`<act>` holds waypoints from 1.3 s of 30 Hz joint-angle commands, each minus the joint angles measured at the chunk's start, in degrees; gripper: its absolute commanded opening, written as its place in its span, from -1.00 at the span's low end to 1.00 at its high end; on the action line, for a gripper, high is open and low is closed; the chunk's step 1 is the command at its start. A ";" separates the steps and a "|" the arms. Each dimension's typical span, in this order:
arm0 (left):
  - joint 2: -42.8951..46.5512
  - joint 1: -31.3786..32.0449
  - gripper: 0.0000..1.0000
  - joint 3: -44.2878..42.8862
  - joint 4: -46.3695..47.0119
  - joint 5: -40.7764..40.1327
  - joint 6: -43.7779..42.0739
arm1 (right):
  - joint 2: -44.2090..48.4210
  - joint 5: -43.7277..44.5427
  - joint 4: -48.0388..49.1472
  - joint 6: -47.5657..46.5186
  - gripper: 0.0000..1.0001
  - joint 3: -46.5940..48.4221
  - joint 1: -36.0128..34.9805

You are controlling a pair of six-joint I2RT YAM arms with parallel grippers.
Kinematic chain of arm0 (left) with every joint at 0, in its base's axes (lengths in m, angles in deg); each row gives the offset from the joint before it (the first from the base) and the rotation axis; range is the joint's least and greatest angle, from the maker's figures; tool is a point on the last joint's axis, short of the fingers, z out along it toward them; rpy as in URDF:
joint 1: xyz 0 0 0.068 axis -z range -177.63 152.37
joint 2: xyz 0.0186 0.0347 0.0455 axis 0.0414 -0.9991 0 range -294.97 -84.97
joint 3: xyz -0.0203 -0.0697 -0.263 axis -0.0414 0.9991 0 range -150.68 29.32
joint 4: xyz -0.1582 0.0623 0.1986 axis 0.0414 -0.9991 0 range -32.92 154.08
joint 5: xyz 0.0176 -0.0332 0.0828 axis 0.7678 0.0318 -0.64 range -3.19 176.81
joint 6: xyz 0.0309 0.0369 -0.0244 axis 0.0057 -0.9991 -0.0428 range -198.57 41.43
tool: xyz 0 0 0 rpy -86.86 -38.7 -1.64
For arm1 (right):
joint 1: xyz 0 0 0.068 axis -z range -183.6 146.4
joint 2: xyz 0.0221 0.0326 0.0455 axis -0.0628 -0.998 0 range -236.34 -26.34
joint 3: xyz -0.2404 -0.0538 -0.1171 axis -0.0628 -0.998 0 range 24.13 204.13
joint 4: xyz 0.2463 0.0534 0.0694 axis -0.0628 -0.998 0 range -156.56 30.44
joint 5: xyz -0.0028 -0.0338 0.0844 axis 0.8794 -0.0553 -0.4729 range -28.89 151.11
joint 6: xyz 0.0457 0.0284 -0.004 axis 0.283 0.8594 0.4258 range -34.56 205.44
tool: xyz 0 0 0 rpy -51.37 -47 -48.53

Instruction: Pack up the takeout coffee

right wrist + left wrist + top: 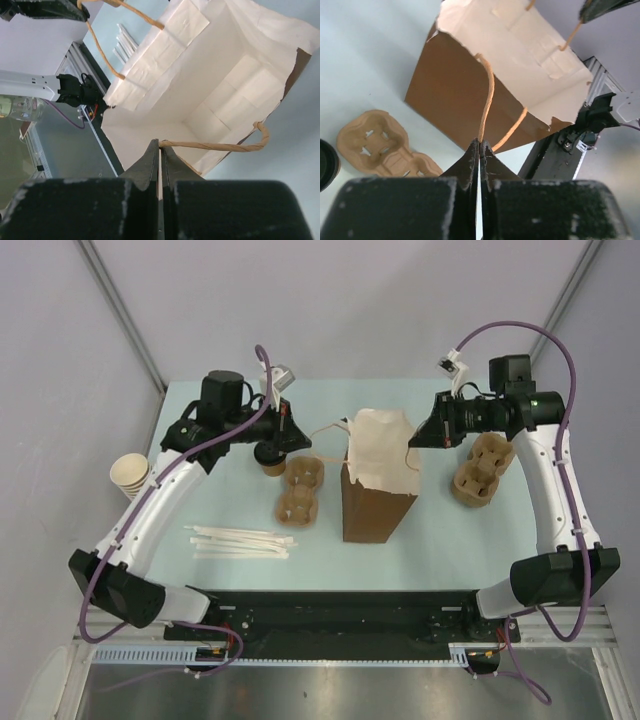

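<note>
The takeout coffee [270, 466], a small brown cup with a black top, stands just left of a pulp carrier. Only the rim of its top shows at the left edge of the left wrist view [324, 164]. A brown paper bag [378, 495] stands open mid-table, white inside [215, 75]. My left gripper [300, 436] hangs above the coffee, shut on the bag's left twine handle [490, 95]. My right gripper [412, 443] is shut on the bag's right handle [225, 147]. Only the left handle is pulled outward.
One pulp cup carrier [302, 490] lies between the coffee and the bag, also seen from the left wrist [375, 142]. A second carrier [482, 470] lies right of the bag. Cream cups [130, 475] sit stacked at the left edge. Wrapped straws [240, 540] lie near the front.
</note>
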State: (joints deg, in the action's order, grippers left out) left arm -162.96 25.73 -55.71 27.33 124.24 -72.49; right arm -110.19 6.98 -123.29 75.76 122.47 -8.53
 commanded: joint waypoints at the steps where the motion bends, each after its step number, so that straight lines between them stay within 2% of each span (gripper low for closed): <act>1: -0.67 -1.20 -1.00 0.13 -0.34 -1.31 -1.78 | 0.27 -0.89 -6.93 -5.26 -1.00 3.69 2.46; 9: -0.84 -1.91 -1.00 1.19 -0.95 -1.92 -3.01 | -2.36 -7.65 -19.66 -14.66 -1.00 8.79 8.79; 14: -1.54 -2.17 -1.00 1.19 -1.04 -2.01 -3.36 | -3.07 -4.68 -23.20 -21.60 -1.00 6.60 8.80; 22: -3.21 -2.26 -1.00 1.89 0.01 -0.87 -2.66 | -1.93 4.03 -15.83 -22.85 -1.00 -4.55 7.48; 32: -6.99 -1.65 -1.00 4.09 3.96 0.98 -0.55 | -2.54 7.19 -7.47 -17.75 -1.00 -8.60 5.10; 39: -10.59 1.60 -1.00 4.79 6.52 2.03 0.33 | -3.95 7.81 -4.92 -16.17 -1.00 -10.89 2.21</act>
State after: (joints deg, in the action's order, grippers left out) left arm -171.90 25.27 -51.34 30.63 123.67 -73.08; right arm -113.43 13.84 -131.03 58.43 112.75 -5.36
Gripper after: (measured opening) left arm 0.005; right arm 0.011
